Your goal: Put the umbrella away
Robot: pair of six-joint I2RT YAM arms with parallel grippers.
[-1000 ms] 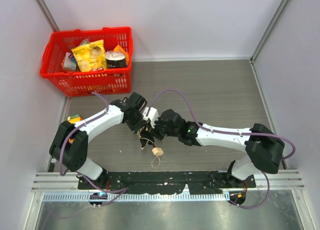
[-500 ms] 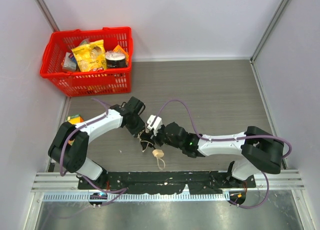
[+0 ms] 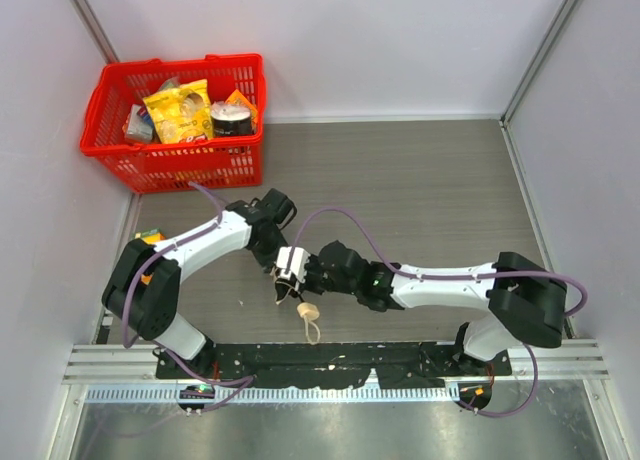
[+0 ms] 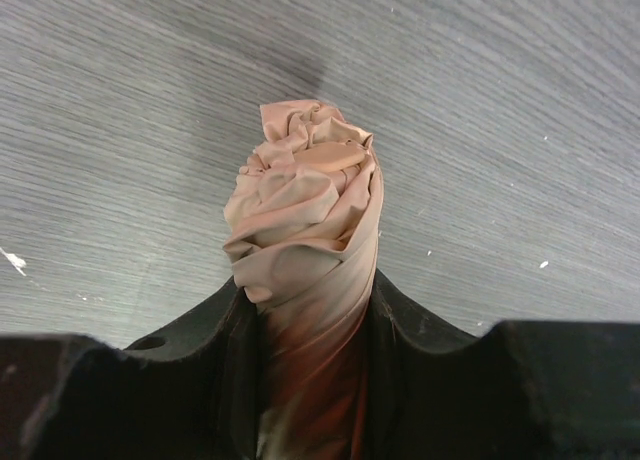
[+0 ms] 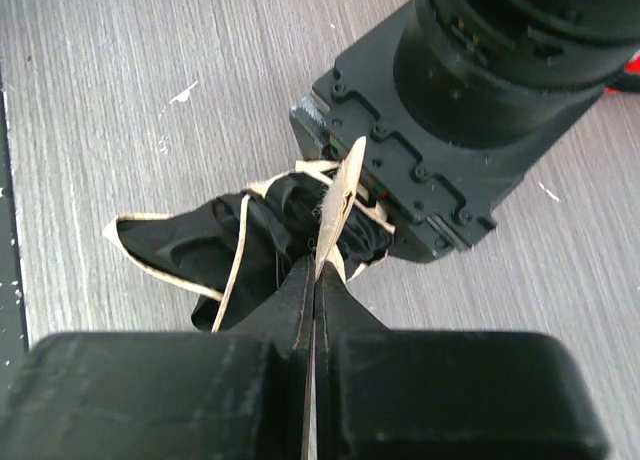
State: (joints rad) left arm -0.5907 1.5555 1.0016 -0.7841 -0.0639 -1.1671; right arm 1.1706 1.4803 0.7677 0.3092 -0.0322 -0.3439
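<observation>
arms: my white plastic shells (image 3: pixel 205 242) between bulky black joints (image 3: pixel 140 290) | cables: thin purple loops (image 3: pixel 333 211) | wrist: boxy black housing, small screws (image 5: pixel 400 170) | jaws: matt black

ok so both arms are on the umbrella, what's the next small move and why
Probably the right gripper should draw the strap round the umbrella to bind it. It is shut on that thin beige strap, the left gripper clamps the twisted fabric, and black folds hang loose beside it.
</observation>
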